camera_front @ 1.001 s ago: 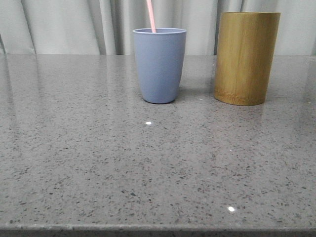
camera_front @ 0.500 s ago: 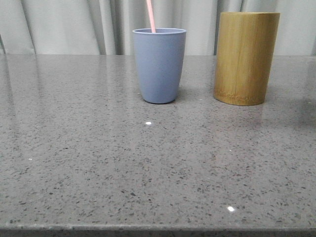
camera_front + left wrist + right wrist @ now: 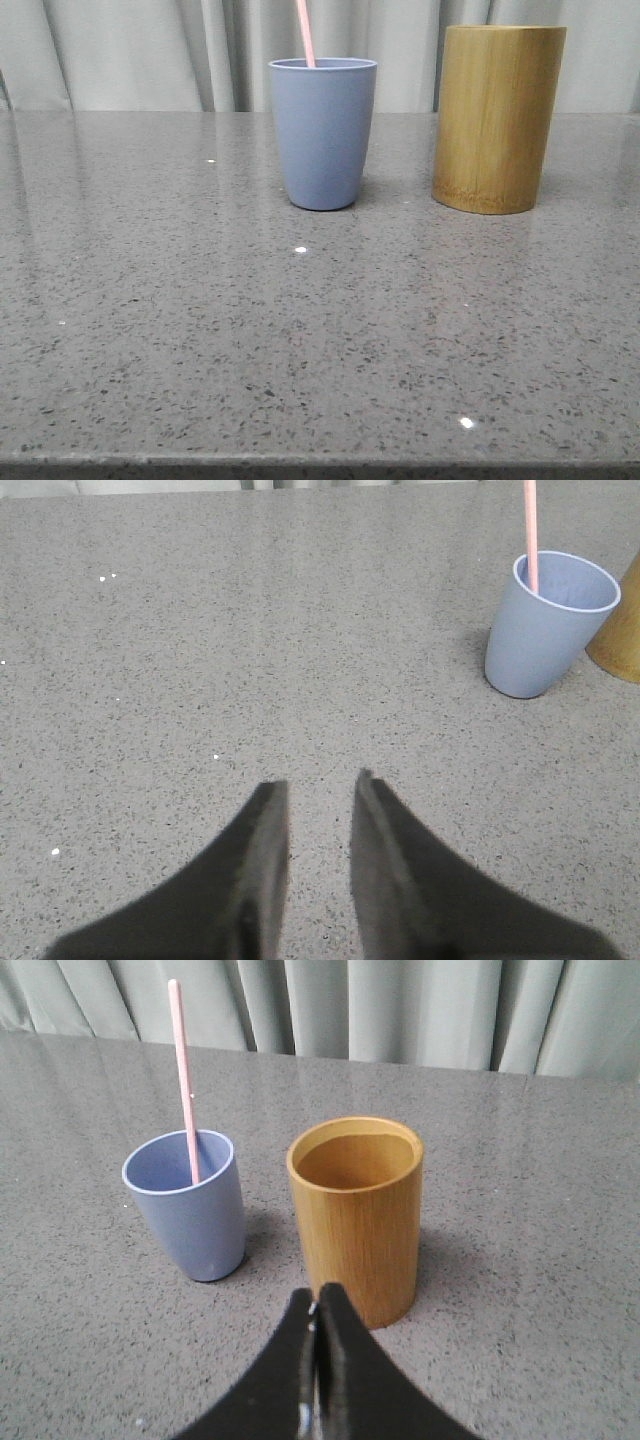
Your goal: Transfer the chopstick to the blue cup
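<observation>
The blue cup (image 3: 322,132) stands upright at the back middle of the grey table. One pale pink chopstick (image 3: 305,32) stands in it, its top end leaning left. Both also show in the left wrist view, cup (image 3: 545,630) and chopstick (image 3: 530,530), and in the right wrist view, cup (image 3: 190,1210) and chopstick (image 3: 183,1075). My left gripper (image 3: 318,780) is open and empty over bare table, well apart from the cup. My right gripper (image 3: 316,1295) is shut and empty, well back from the bamboo holder. Neither gripper shows in the front view.
A taller yellow-brown bamboo cylinder holder (image 3: 498,118) stands right of the blue cup; its inside looks empty in the right wrist view (image 3: 356,1215). Grey curtains hang behind the speckled stone table (image 3: 300,330).
A faint shadow at the table's right edge half a second ago is gone. The cup, chopstick and holder have not moved.
</observation>
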Controlling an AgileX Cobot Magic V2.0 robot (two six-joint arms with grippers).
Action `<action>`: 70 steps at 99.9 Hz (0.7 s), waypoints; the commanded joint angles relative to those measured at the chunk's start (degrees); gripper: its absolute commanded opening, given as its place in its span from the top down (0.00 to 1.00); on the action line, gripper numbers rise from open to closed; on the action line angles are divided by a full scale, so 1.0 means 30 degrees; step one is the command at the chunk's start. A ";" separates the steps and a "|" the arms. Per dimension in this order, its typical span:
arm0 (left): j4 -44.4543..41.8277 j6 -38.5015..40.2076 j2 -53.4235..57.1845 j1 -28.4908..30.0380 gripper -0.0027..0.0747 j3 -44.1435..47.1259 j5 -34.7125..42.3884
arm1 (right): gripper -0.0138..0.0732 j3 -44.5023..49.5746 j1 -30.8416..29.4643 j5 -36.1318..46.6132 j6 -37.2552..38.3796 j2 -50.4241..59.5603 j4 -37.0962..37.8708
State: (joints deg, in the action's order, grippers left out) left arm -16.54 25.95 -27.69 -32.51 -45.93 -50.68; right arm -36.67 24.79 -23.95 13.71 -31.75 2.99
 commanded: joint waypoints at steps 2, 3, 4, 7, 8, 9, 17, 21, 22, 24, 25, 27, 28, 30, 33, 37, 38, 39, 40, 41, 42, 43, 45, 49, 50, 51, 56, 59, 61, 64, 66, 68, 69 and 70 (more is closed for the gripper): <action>-0.0279 0.0157 -0.0157 -0.0051 0.94 -0.0440 0.1533 | 0.91 0.0544 -0.0113 0.1524 0.0082 0.1655 0.0256; -0.0279 0.0157 -0.0157 -0.0051 0.95 -0.0440 0.1533 | 0.91 0.0622 -0.0113 0.1524 0.0082 0.1770 0.0256; -0.0279 0.0157 -0.0157 -0.0051 0.96 -0.0440 0.1533 | 0.91 0.0770 -0.0113 0.1524 0.0082 0.1882 0.0256; -0.0321 0.0157 -0.0157 -0.0051 0.99 -0.0384 0.1533 | 0.91 0.1074 -0.0113 0.1524 0.0082 0.2456 0.0256; -0.0354 0.0157 -0.0117 -0.0051 0.99 -0.0390 0.1533 | 0.91 0.1222 -0.0113 0.1524 0.0082 0.2569 0.0256; -0.0353 0.0157 -0.0117 -0.0051 0.99 -0.0343 0.1533 | 0.91 0.1295 -0.0113 0.1501 0.0082 0.2794 0.0256; -0.0392 0.0123 0.0181 -0.0051 0.99 0.0103 0.1681 | 0.91 0.2072 -0.0113 0.1484 0.0082 0.4055 0.0256; -0.0392 0.0123 0.0458 -0.0051 0.99 0.0444 0.1959 | 0.91 0.2484 -0.0113 0.1484 0.0082 0.4737 0.0256; -0.0392 0.0123 0.0519 -0.0051 0.99 0.0511 0.1959 | 0.91 0.2620 -0.0113 0.1484 0.0082 0.4848 0.0256; -0.0392 0.0123 0.0703 -0.0051 0.99 0.0717 0.2182 | 0.91 0.2739 -0.0113 0.1484 0.0082 0.5183 0.0256; -0.0392 0.0123 0.0846 -0.0051 0.99 0.0787 0.2241 | 0.91 0.2864 -0.0113 0.1484 0.0082 0.5293 0.0256; -0.0392 0.0123 0.1082 -0.0051 0.99 0.1012 0.2440 | 0.91 0.3025 -0.0113 0.1484 0.0082 0.5602 0.0280; -0.0392 0.0123 0.1163 -0.0051 0.99 0.1164 0.2584 | 0.91 0.3080 -0.0113 0.1479 0.0082 0.5806 0.0302; -0.0356 0.0123 0.1418 -0.0051 0.99 0.1408 0.2822 | 0.91 0.3233 -0.0113 0.1451 0.0082 0.6103 0.0321; -0.0313 0.0123 0.1784 -0.0051 0.99 0.1719 0.3120 | 0.91 0.3428 -0.0113 0.1433 0.0082 0.6470 0.0414; -0.0246 0.0123 0.2338 -0.0051 0.99 0.2166 0.3481 | 0.91 0.3700 -0.0113 0.1382 0.0082 0.6996 0.0537; -0.0246 0.0123 0.2429 -0.0051 0.99 0.2235 0.3525 | 0.91 0.3746 -0.0113 0.1384 0.0082 0.7085 0.0540; -0.0246 0.0123 0.2613 -0.0051 0.99 0.2371 0.3528 | 0.91 0.3836 -0.0113 0.1384 0.0082 0.7167 0.0569; -0.0246 0.0123 0.2706 -0.0051 0.99 0.2439 0.3605 | 0.91 0.3879 -0.0113 0.1384 0.0082 0.7337 0.0604; -0.0246 0.0123 0.2893 -0.0051 0.99 0.2504 0.3627 | 0.91 0.3962 -0.0113 0.1384 0.0082 0.7420 0.0608; -0.0246 0.0123 0.2985 -0.0051 0.99 0.2630 0.3623 | 0.91 0.4003 -0.0113 0.1384 0.0082 0.7575 0.0628; -0.0246 0.0123 0.3076 -0.0051 0.99 0.2692 0.3623 | 0.91 0.4041 -0.0113 0.1384 0.0082 0.7652 0.0625; -0.0246 0.0123 0.3344 -0.0051 0.99 0.2882 0.3623 | 0.91 0.4155 -0.0113 0.1384 0.0082 0.7870 0.0651; -0.0246 0.0123 0.3870 -0.0051 0.99 0.3226 0.3623 | 0.91 0.4332 -0.0113 0.1372 0.0082 0.8265 0.0651; -0.0246 0.0123 0.3955 -0.0051 0.99 0.3277 0.3584 | 0.91 0.4362 -0.0113 0.1372 0.0082 0.8319 0.0651; -0.0246 0.0123 0.4129 -0.0051 0.99 0.3378 0.3583 | 0.91 0.4408 -0.0113 0.1372 0.0082 0.8381 0.0651; -0.0246 0.0123 0.4723 -0.0051 0.99 0.3708 0.3506 | 0.91 0.4518 -0.0113 0.1348 0.0082 0.8796 0.0651; -0.0246 0.0123 0.5053 -0.0051 0.99 0.3878 0.3506 | 0.91 0.4547 -0.0113 0.1376 0.0082 0.8970 0.0669; -0.0246 0.0123 0.5296 -0.0051 0.99 0.3990 0.3506 | 0.91 0.4547 -0.0113 0.1337 0.0082 0.9068 0.0665; -0.0246 0.0123 0.5582 -0.0051 0.99 0.4113 0.3506 | 0.91 0.4547 -0.0113 0.1336 0.0082 0.9156 0.0708; -0.0246 0.0123 0.5766 -0.0051 0.99 0.4241 0.3506 | 0.91 0.4547 -0.0113 0.1336 0.0082 0.9187 0.0705; -0.0299 0.0123 0.5938 -0.0051 0.99 0.4332 0.3506 | 0.91 0.4547 -0.0113 0.1336 0.0082 0.9187 0.0705; -0.0347 0.0123 0.6029 -0.0051 0.99 0.4351 0.3506 | 0.91 0.4547 -0.0113 0.1336 0.0082 0.9187 0.0705; -0.0347 0.0123 0.6070 -0.0051 0.99 0.4416 0.3506 | 0.91 0.4547 -0.0113 0.1336 0.0082 0.9187 0.0705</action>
State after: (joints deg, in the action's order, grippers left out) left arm -16.68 25.95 -10.62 -32.51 -32.34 -44.95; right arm -21.71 24.79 -24.27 13.71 -3.85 4.04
